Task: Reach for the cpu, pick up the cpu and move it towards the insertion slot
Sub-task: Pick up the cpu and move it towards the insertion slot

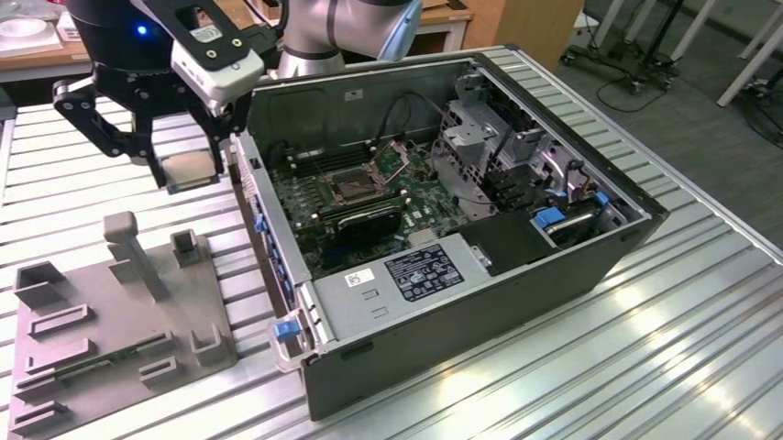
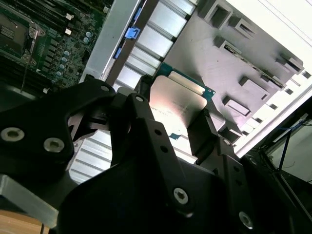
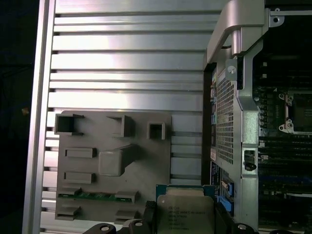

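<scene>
Exterior view looks down obliquely on the open computer case (image 1: 490,312) and grey fixture (image 1: 110,321). Both wrist views — close behind the gripper (image 3: 185,217) — share the cpu (image 3: 184,207), fixture, case edge.

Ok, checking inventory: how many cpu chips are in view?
1: the cpu, clamped in the gripper over the slatted table beside the computer case; others may be hidden.

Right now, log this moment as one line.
gripper: shut on cpu | cpu: lifted, outside case | insertion slot: not reached
</scene>
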Motion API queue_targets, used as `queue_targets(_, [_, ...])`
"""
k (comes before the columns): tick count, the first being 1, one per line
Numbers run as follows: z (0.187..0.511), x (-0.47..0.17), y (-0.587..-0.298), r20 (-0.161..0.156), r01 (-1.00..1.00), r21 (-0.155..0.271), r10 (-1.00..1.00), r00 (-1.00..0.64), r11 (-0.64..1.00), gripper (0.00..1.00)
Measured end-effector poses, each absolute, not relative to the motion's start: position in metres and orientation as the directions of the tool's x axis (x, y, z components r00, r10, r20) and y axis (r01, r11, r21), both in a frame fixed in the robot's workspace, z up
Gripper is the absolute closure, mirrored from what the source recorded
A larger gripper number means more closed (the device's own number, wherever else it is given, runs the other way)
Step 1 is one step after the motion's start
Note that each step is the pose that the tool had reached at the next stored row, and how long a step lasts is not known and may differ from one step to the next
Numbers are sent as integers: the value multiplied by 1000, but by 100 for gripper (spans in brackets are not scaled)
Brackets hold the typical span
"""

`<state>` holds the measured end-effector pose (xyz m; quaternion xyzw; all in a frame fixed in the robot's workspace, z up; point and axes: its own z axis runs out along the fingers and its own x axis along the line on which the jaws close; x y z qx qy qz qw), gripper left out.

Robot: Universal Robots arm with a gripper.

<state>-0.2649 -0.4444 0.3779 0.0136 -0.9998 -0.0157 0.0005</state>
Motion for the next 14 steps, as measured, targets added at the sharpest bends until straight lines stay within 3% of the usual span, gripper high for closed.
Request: queue_targets(14, [377, -258, -444, 0, -27, 32, -27, -1000, 999, 46])
